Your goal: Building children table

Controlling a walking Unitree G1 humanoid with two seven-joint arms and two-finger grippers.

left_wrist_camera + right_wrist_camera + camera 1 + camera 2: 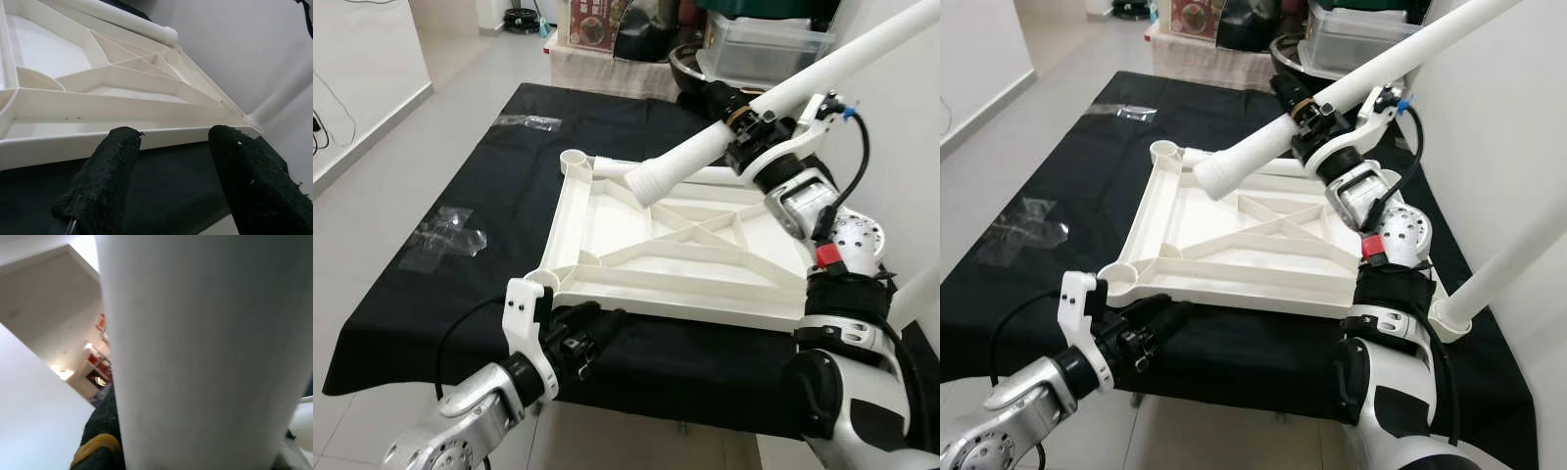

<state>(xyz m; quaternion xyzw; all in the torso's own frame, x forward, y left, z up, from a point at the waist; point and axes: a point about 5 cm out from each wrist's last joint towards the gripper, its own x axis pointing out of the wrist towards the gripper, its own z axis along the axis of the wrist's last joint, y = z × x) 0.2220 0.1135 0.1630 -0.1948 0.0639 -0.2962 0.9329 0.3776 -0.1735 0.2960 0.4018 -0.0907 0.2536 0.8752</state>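
Tabletop (675,245), white plastic and turned underside up with its ribs showing, lay flat on a black cloth (460,294) spread over a low surface; it served as the middle of everything else. Above its far edge the right gripper (754,127) was clenched round a long white table leg (724,137), which slanted down from the upper right so that its flared end (651,181) hung just over the tabletop's far rim, near the round corner socket (574,158) at the far left corner; whether the end touched the plastic I could not tell. At the tabletop's near edge, close to the near left corner, the left gripper (176,166) sat low with its two black fingers (105,181) spread apart, released and holding nothing, their tips just short of the rim. Beyond the tabletop's near right corner another white leg (1518,259) stood already seated, rising at a slant. Left of the tabletop two scraps of clear wrapping (445,235) lay on the cloth; past its far side stood a clear storage bin (764,44) and a cardboard box (592,24).
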